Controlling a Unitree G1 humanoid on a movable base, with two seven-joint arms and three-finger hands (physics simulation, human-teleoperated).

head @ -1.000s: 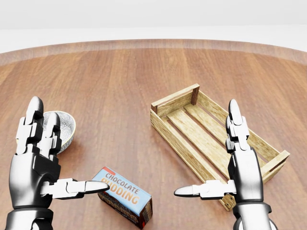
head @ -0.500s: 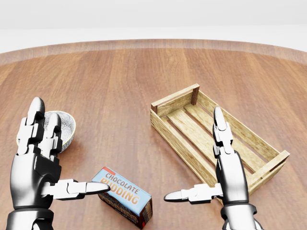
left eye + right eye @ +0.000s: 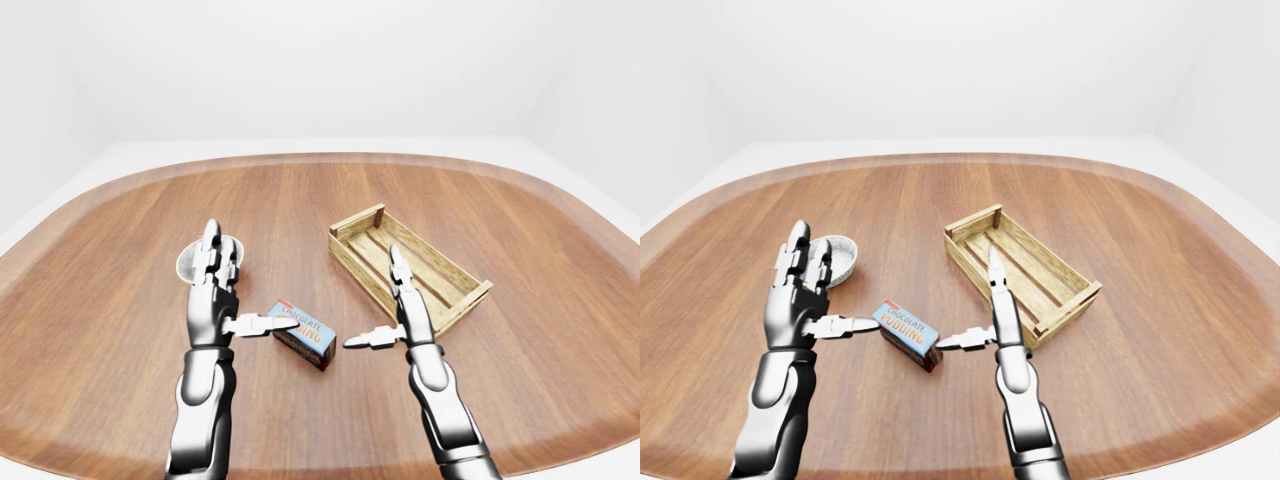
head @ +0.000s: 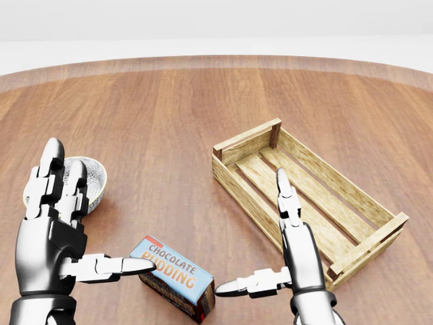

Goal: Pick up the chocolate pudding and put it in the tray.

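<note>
On the table, both hands flanked the chocolate pudding (image 4: pixel 177 278), fingers spread, nothing gripped: the approach step. Next move called for the left hand (image 4: pixel 57 233) and right hand (image 4: pixel 287 261) to squeeze it, then lift toward the tray (image 4: pixel 247 186).

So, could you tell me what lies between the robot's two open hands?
The chocolate pudding box lies on the table between the left hand and right hand; the head view shows it best.

You were working in a bare simulated test room, not a home or kitchen: plain white walls (image 3: pixel 300 60) and a white floor (image 3: pixel 1200 150) surrounded one large rounded wooden worktop (image 3: pixel 300 200). The flat, shadowless surfaces and lack of furnishings marked it as a rendered lab scene.
</note>
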